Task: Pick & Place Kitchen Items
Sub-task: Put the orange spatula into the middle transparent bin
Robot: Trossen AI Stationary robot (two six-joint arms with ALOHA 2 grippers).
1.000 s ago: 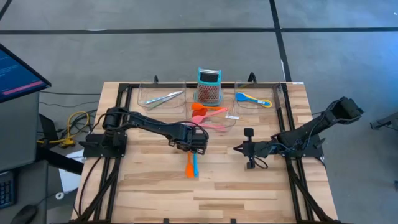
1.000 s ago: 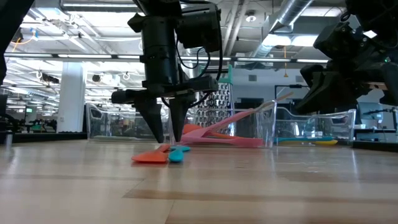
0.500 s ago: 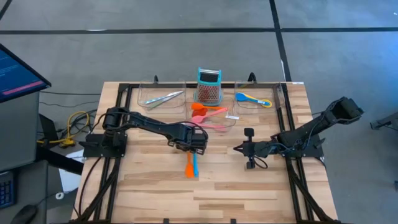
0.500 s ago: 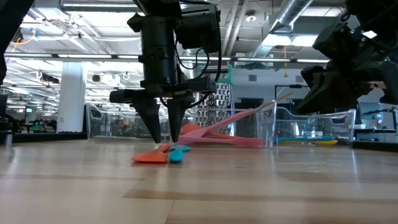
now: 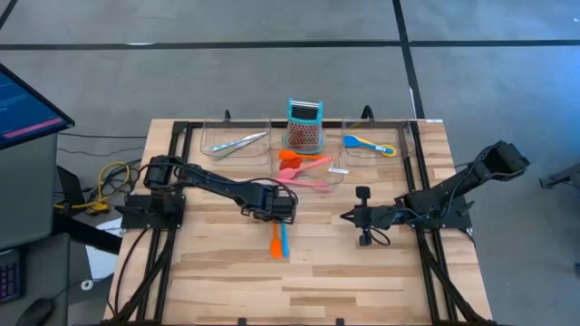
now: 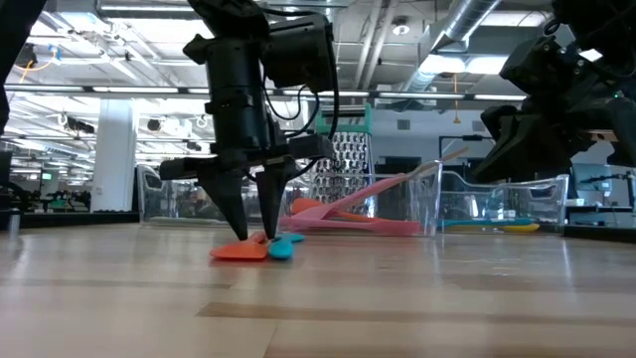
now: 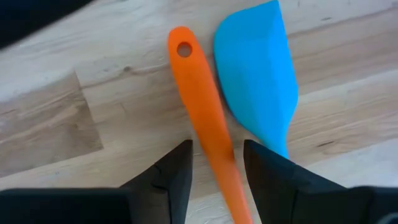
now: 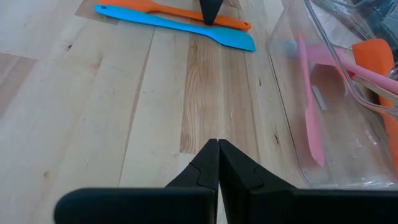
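Here the left gripper [image 7: 216, 163] is lowered onto the wooden surface [image 5: 227, 272] near its middle, its fingers [image 7: 171, 171] parted on either side of the orange spatula's [image 7: 205, 118] handle, not yet clamped. The blue spatula [image 7: 258, 81] is laid just beside the orange one. The right gripper [image 8: 217, 155] is held fully closed and empty over the surface's right part, near a clear tray [image 8: 348, 143] in which a pink utensil [image 8: 311, 118] is seen.
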